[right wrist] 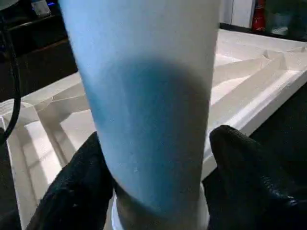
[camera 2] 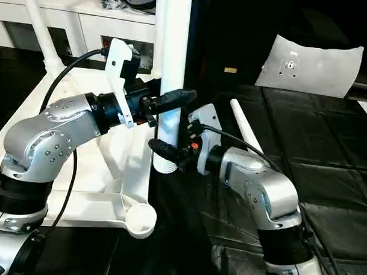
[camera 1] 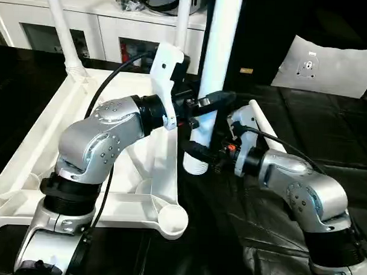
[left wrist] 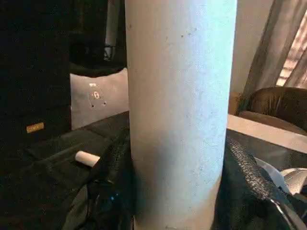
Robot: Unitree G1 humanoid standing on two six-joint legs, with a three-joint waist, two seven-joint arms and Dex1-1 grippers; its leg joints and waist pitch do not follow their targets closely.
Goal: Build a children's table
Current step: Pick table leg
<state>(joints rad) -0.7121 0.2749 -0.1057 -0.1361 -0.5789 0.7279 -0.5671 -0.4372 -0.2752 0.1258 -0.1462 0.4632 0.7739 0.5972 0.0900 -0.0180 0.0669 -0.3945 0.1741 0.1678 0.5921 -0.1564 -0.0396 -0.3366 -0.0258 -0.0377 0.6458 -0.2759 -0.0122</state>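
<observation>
The left gripper holds one upright white table leg [camera 1: 217, 66], with its black fingers closed around the tube. The left gripper [camera 1: 210, 102] clasps it higher up; the right gripper's fingers stand around it, not yet closed, just above the flared lower end, which sits beside the table top's long edge nearest the right arm. The white table top [camera 1: 57, 118] lies upside down on a black quilted floor covering [camera 1: 316, 124], ribs facing up, with an empty round socket [camera 1: 171, 218] at its near corner. Two more legs [camera 1: 63, 31] stand upright in the far corner sockets. A fourth leg [camera 1: 261, 121] lies loose on the black covering beyond the right arm. Behind stand a white cabinet [camera 1: 73, 22] and a pale cushion [camera 1: 331, 64].
</observation>
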